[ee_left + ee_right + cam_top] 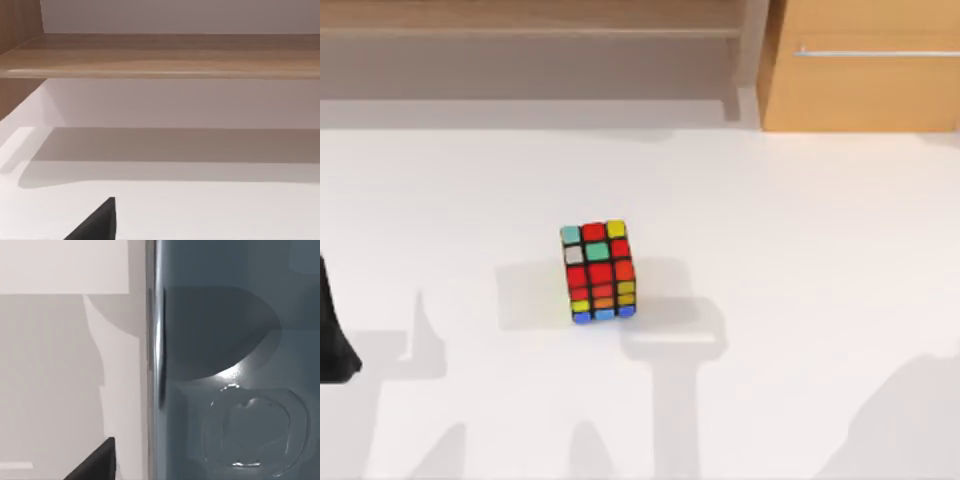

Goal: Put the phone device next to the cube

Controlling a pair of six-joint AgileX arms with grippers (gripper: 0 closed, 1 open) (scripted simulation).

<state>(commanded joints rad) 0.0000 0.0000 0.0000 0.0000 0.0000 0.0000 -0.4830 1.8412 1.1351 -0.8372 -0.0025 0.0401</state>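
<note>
1. Fingers of neither gripper can be judged; one dark fingertip [97, 462] is cut off beside the phone device [230, 365].
2. Cube [598, 271] sits mid-table [800, 250].
3. Left arm [334, 335] is cropped at the table's left edge.

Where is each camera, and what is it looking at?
Top view: above the table, looking down at the cube; left arm at the left edge.
Left wrist view: on the left arm, facing a wooden shelf.
Right wrist view: on the right arm, close over the phone device.
All share the white table.
</note>
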